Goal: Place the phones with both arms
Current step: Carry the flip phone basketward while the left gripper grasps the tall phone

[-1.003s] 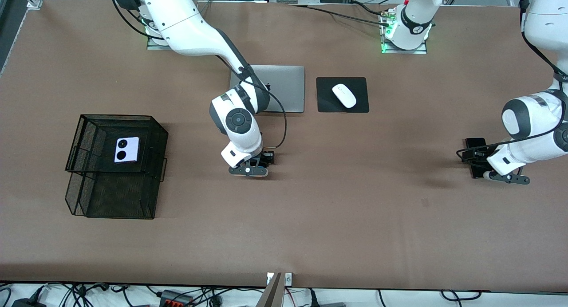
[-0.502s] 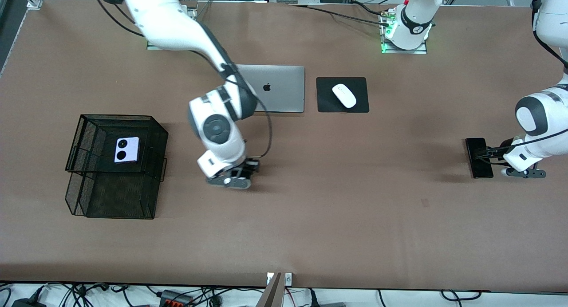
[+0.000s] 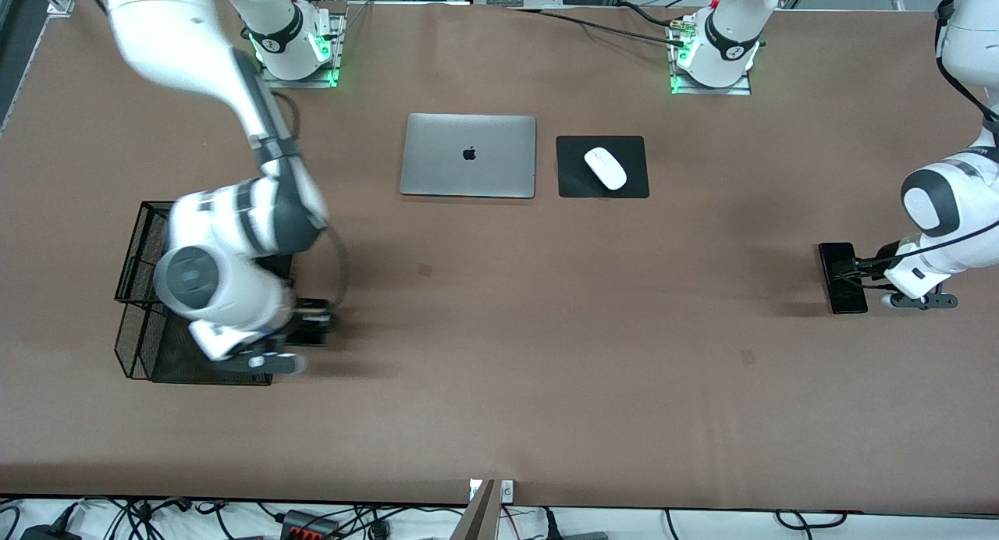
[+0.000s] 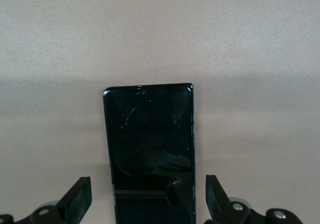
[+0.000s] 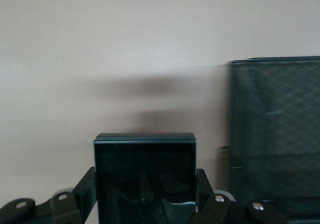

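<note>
1. Your right gripper point(image 3: 308, 328) is clamped on the squarish black phone point(image 5: 145, 176), with a finger pressed against each side of it. It hangs in the air beside the black mesh basket point(image 3: 136, 236), at the basket's edge toward the left arm's end of the table.
2. Your left gripper point(image 3: 858, 278) is down at the long black phone point(image 4: 149, 151) at the left arm's end of the table. Its fingers point(image 4: 75, 201) stand apart, one on each side of the phone with a clear gap between each and the phone's edges.
3. The long phone lies flat on the table point(image 3: 546, 329), its one end running out past the fingertips.
4. The right arm covers the basket's upper tray, so you cannot see inside it.
5. A closed laptop point(image 3: 468, 155) and a white mouse point(image 3: 606, 168) on its pad point(image 3: 574, 181) sit between the two grippers, nearer the arm bases.
</note>
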You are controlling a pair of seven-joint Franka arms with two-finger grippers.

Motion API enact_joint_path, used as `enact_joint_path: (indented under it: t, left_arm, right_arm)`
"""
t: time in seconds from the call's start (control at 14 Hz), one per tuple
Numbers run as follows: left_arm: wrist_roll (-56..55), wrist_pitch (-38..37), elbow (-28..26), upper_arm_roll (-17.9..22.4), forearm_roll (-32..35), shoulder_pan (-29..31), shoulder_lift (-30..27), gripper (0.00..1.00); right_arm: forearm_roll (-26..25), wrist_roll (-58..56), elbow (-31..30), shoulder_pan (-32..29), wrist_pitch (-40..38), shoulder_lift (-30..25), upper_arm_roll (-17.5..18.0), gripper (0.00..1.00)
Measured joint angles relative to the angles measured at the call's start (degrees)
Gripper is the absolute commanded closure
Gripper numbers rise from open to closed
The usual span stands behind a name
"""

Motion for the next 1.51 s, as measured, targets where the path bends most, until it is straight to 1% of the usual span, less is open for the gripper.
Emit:
enact_joint_path:
  t: [0.22, 0.36, 0.43, 0.5, 0.65, 0.79, 0.93, 1.15, 1.22, 1.36, 1.43, 1.51]
  left_arm:
    - [-0.05, 0.51, -0.62, -0.11, -0.02, 0.00, 0.29, 0.00]
    - [-0.05, 1.34, -0.85, -0.16, -0.02, 0.00, 0.73, 0.00]
    - [-0.04, 1.77, -1.15, -0.20, -0.02, 0.00, 0.86, 0.00]
    - [-0.03, 2.08, -1.47, -0.24, -0.02, 0.00, 0.89, 0.00]
    - [-0.02, 2.32, -1.79, -0.26, -0.02, 0.00, 0.92, 0.00]
    - [-0.02, 2.36, -1.83, -0.27, -0.02, 0.00, 0.92, 0.01]
    - [-0.02, 2.38, -1.84, -0.27, -0.02, 0.00, 0.92, 0.11]
    - [0.67, 2.42, -1.86, -0.27, -0.02, 0.01, 0.94, 0.18]
    - [0.91, 2.43, -1.87, -0.27, -0.02, 0.02, 0.96, 0.22]
    - [1.02, 2.50, -1.86, -0.25, -0.02, 0.04, 0.94, 0.37]
    - [1.08, 2.51, -1.88, -0.25, -0.02, 0.06, 0.92, 0.42]
    - [1.09, 2.51, -1.88, -0.25, -0.02, 0.06, 0.92, 0.45]
  right_arm:
    - [0.00, -7.65, -0.01, -5.66, -0.87, 0.00, 0.03, 0.65]
    - [-0.02, -11.58, -0.08, -8.16, -1.18, 0.02, 0.05, 0.65]
    - [-0.55, -12.57, -0.16, -8.84, -1.25, 0.06, 0.08, 0.65]
    - [-1.96, -13.18, -0.27, -9.26, -1.24, 0.15, 0.09, 0.67]
    - [-5.07, -13.29, -0.37, -9.50, -0.81, 0.69, 0.12, 0.67]
    - [-6.03, -13.29, -0.37, -9.69, 0.83, 1.42, 0.13, 0.67]
    - [-6.11, -13.31, -0.39, -10.60, 2.14, 2.24, 0.11, 0.67]
    - [-6.11, -13.61, -0.39, -11.85, 4.10, 3.40, 0.11, 0.67]
    - [-6.11, -13.61, -0.41, -11.92, 4.55, 3.70, 0.12, 0.67]
    - [-6.10, -13.61, -0.55, -11.91, 4.86, 4.10, 0.21, 0.67]
    - [-6.10, -13.61, -0.60, -11.92, 5.04, 4.31, 0.23, 0.66]
    - [-6.10, -13.61, -0.81, -11.98, 5.46, 4.47, 0.23, 0.59]
